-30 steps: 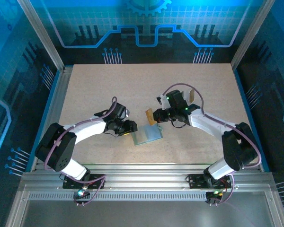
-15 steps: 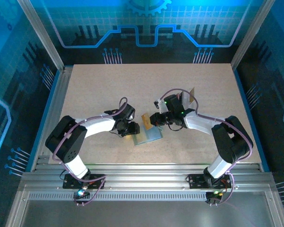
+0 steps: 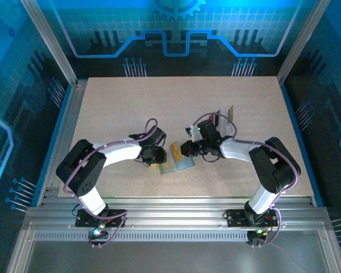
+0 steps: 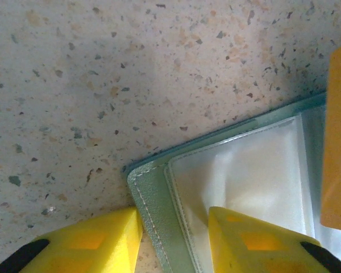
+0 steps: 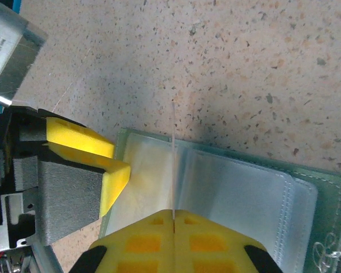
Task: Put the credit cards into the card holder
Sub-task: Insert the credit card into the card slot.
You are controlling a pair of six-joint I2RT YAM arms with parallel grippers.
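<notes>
The grey-green card holder [image 3: 181, 165] lies open on the table, its pale shiny lining [image 4: 244, 165] facing up. My left gripper [image 3: 157, 154] is at its left edge. The yellow fingers [image 4: 85, 242] straddle the stitched rim with a gap, one beside the rim on the table and one over the lining. My right gripper [image 3: 182, 150] is shut on an orange-gold credit card [image 3: 174, 152]. In the right wrist view that card [image 5: 173, 142] is edge-on, a thin line standing over the holder's [image 5: 244, 193] left pocket. Its orange face [image 4: 338, 142] shows at the right of the left wrist view.
Another tan card [image 3: 229, 111] stands upright behind the right arm. Both arms meet low over the middle of the speckled tabletop [image 3: 131, 108]. An aluminium rail [image 3: 170, 213] runs along the near edge and frame posts stand at the sides.
The right gripper has carried the orange-gold card left and down over the holder. The left gripper has come down at the holder's edge and its jaws have narrowed.
</notes>
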